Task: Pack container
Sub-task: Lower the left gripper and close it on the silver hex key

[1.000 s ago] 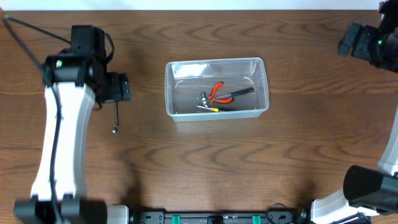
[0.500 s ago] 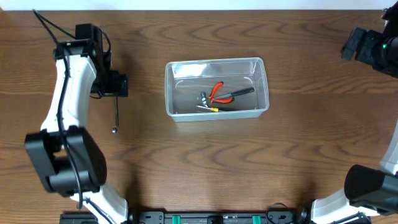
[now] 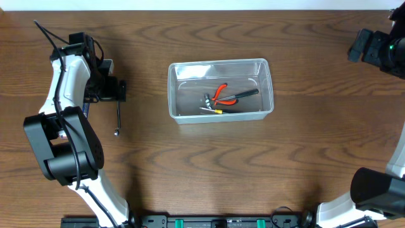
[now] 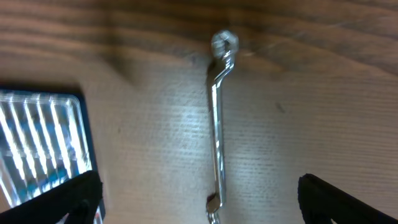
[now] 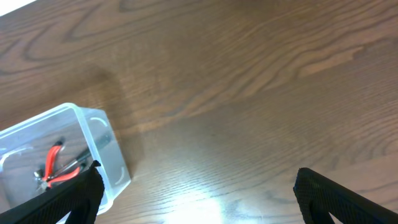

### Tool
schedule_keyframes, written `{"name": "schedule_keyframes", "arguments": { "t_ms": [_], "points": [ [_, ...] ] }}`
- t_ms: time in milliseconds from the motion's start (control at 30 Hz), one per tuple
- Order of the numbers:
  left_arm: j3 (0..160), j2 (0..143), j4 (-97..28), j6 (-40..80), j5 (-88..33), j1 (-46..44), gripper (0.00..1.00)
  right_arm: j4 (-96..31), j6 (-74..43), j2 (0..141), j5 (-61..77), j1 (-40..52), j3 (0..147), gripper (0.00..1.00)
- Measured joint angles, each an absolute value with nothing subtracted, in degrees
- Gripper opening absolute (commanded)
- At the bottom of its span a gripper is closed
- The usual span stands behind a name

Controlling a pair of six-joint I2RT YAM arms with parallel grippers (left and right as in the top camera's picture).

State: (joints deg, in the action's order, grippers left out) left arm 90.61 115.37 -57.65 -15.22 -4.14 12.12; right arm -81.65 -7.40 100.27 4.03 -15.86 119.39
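The container (image 3: 219,66) is a clear rectangular tub at the table's middle. It holds red-handled pliers (image 3: 221,92) and a few small dark tools. Its corner also shows in the right wrist view (image 5: 102,149). My left gripper (image 3: 118,96) is open and empty at the far left. A thin metal wrench (image 3: 118,118) lies flat on the table. In the left wrist view the wrench (image 4: 217,124) runs away from the gap between the fingers (image 4: 199,202), untouched. My right gripper (image 3: 370,47) is open and empty at the far right, high above the table (image 5: 199,199).
A small blue flat pack of tools (image 4: 40,143) lies just left of the wrench, beside my left finger. The wooden table's back edge runs along the top of the overhead view.
My left arm has folded back toward the table's left side, and its gripper has moved down above the wrench. The wrench, the container and the right arm have not moved.
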Motion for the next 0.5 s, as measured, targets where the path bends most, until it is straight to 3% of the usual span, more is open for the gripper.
{"name": "schedule_keyframes", "arguments": {
  "t_ms": [500],
  "points": [
    [87.11, 115.42, -50.81, -16.14, -5.41, 11.09, 0.98, -81.65, -7.4, 100.27, 2.74, -15.86, 119.39, 0.99]
  ]
}}
